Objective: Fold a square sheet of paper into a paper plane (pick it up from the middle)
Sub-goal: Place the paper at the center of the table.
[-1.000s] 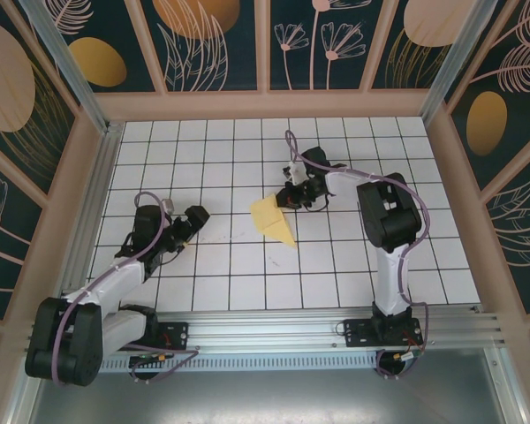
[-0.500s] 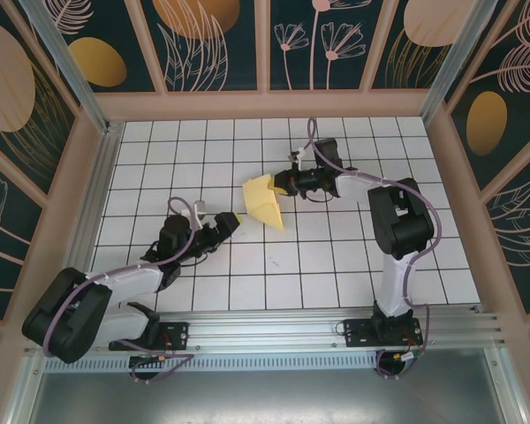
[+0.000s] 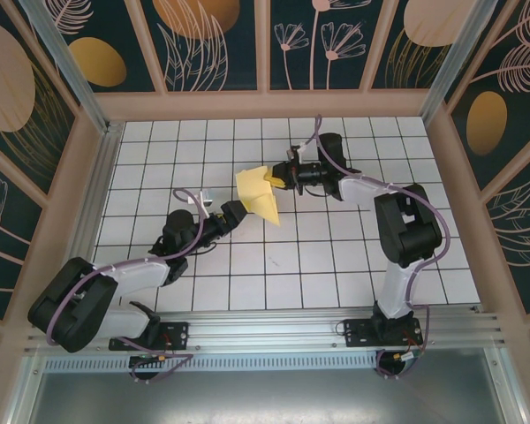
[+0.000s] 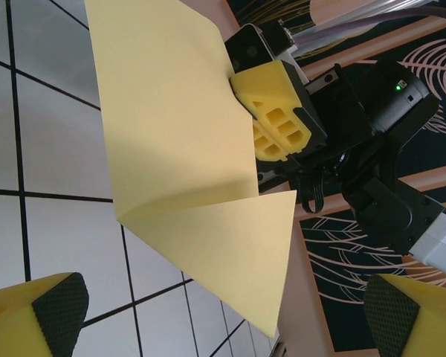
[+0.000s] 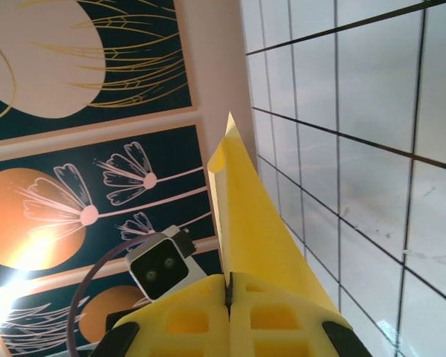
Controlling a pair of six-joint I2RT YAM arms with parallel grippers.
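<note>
One sheet (image 3: 254, 191) edge sits clamped in right claw (image 3: 274, 179).

My read: lab-style robot test cell, not home or shop. White gridded tabletop (image 3: 212, 274) boxed in by tan-framed wall panels (image 3: 216, 35) printed with teal floral pattern. Aluminium extrusion rail (image 3: 291, 329) along near edge carries left arm base (image 3: 155, 336) and right arm base (image 3: 380, 331). Metal corner post (image 3: 66, 62), bare sheet metal (image 3: 247, 393) below rail.
</note>
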